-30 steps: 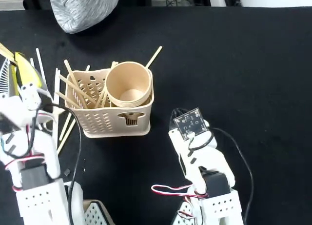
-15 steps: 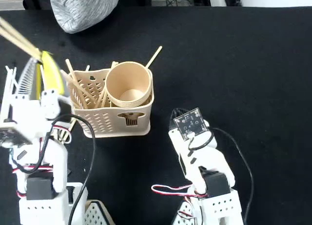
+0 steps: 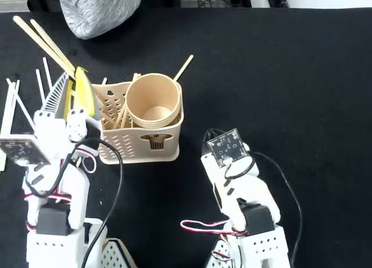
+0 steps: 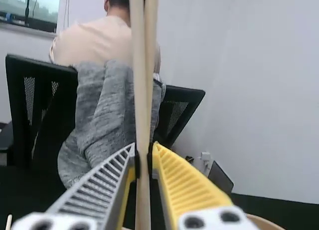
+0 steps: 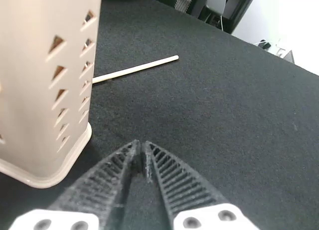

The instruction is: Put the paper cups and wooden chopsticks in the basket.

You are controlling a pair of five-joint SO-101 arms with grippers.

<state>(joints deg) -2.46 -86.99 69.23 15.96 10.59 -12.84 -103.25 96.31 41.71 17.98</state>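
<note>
At the far left of the black table (image 3: 302,76), a few thin pale sticks (image 3: 10,105) lay loose beside the left arm (image 3: 55,169). The left gripper (image 3: 74,93) hung above the table just left of the basket, its grey and yellow fingers clamped on a pair of wooden chopsticks (image 3: 43,38); the pair slanted up and away toward the table's far left corner. From above, the yellow finger overlapped the basket's left rim and hid part of it. Beyond the table's far edge, a grey garment (image 4: 109,120) was draped over a black chair (image 4: 30,105).

The cream perforated basket (image 3: 136,146) stood left of centre. A bundle of chopsticks (image 3: 110,111) leaned in its left half; nested paper cups (image 3: 153,102) stood upright in its right half, mouth up. A single chopstick (image 5: 134,68) lay flat on the table behind the basket's far right corner, one end hidden by the basket wall.

To the right, the right arm (image 3: 241,186) sat folded; the right gripper (image 5: 141,157) pointed low over bare table near the basket's right side, its black fingers pressed together on nothing.
</note>
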